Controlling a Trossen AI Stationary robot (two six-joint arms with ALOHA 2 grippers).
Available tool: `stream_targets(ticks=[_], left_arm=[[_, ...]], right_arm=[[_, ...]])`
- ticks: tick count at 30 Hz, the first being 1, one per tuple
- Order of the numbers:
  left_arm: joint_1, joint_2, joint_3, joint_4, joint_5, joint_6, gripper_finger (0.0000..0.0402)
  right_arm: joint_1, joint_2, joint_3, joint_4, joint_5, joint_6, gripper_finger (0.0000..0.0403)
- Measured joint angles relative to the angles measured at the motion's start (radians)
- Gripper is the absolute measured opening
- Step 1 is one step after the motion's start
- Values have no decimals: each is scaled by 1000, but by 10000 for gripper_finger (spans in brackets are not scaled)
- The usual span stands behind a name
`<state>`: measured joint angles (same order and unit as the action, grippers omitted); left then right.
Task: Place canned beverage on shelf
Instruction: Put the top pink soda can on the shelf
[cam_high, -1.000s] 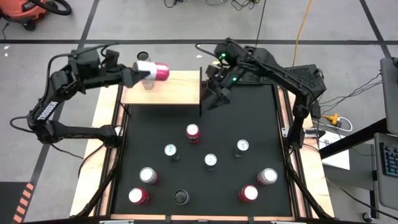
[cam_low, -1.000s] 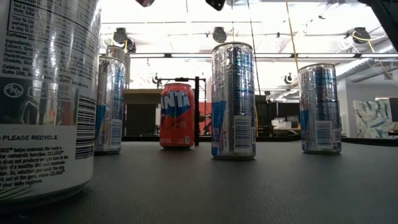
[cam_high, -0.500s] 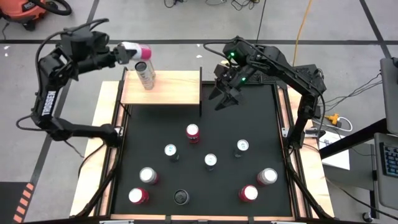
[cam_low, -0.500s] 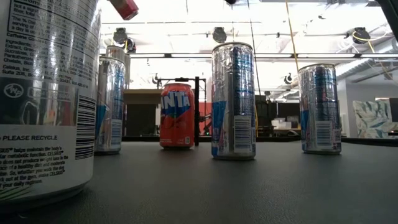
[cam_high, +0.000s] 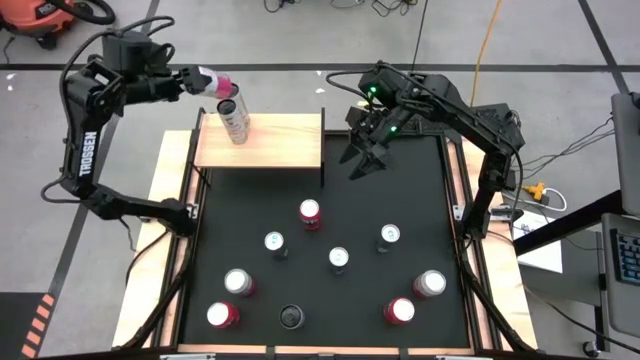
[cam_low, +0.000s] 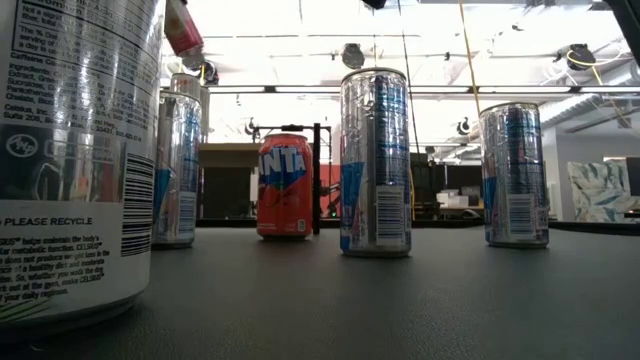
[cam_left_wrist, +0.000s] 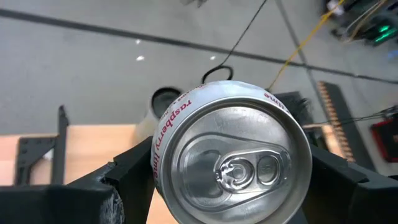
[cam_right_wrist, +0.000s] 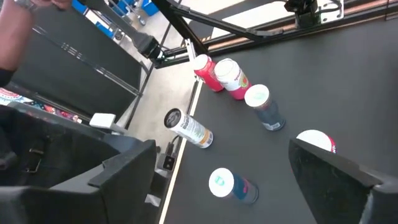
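Left arm has swung back and up since the earlier frame: the pink-and-white can (cam_high: 216, 80) was lying sideways over the shelf (cam_high: 262, 142), now it hangs past the shelf's far-left corner, above the floor rather than the board. Left gripper (cam_high: 205, 79) is clamped on that can; the left wrist view shows both fingers (cam_left_wrist: 112, 186) pressed to the sides of the can (cam_left_wrist: 231, 154), lid toward the camera. Two slim silver cans (cam_high: 234, 119) already stand upright near the shelf's far-left corner. Right gripper (cam_high: 362, 158) hangs over the black mat just right of the shelf, jaws apart, holding nothing. Progress: two cans shelved, one in hand but not over the board, not placed. Nine more cans stand on the mat (cam_high: 420, 215).
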<state>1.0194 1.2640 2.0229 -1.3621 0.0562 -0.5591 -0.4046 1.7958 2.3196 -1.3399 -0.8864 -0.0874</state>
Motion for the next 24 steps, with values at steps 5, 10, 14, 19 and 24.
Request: stream_targets(ticks=[5,10,14,19,24], left_arm=[[30,-1,36,-50,-21,16,303],[71,-3,42,-127,-53,26,303],[73,-12,42,-185,-45,43,303],[74,-42,42,-205,-43,16,303],[73,-61,42,-208,-93,-33,303]], right_arm=[[0,0,0,-5,0,-4,345],[0,0,0,-5,1,-4,345],[0,0,0,-5,2,-4,345],[0,0,0,-4,2,7,345],[0,0,0,-2,3,7,345]])
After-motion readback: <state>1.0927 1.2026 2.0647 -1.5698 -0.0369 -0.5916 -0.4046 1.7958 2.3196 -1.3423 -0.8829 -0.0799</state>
